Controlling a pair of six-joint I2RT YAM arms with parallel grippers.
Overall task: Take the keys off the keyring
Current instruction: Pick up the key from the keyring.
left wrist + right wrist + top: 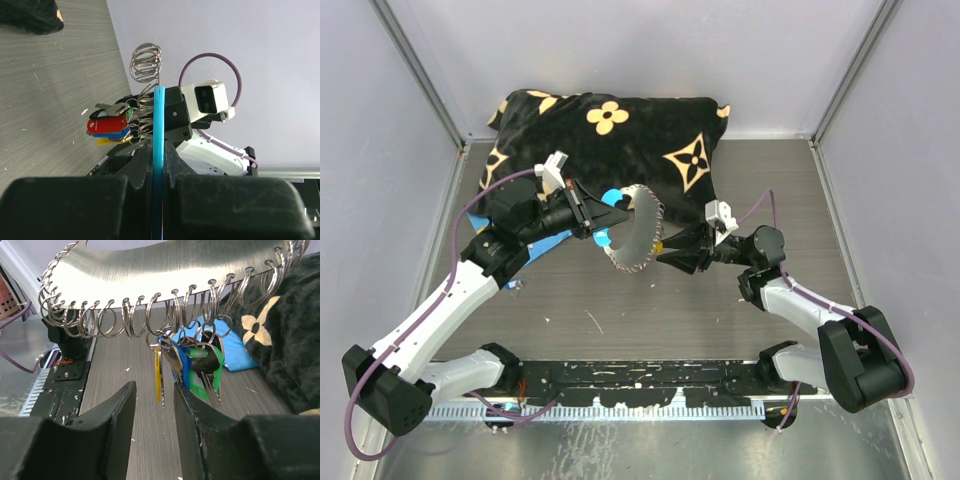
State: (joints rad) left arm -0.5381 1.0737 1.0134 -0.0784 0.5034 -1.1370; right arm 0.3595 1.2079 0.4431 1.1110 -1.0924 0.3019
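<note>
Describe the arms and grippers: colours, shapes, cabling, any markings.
Both arms match. The left arm and right arm have white shells, black joints and black bases. A purple cable loops along each. The left gripper and right gripper have black wedge-shaped fingers, with a small white camera box at the wrist. No markings visible.

So the keyring (633,225) is basically a curved brushed-metal plate with a light-blue section and a row of wire split rings through holes along its edge. It's up off the table just in front of the pillow (620,125). The keys (192,370) dangle in one tight bunch from a few neighbouring rings: yellow, blue, green and red heads, some already off on the table.
</note>
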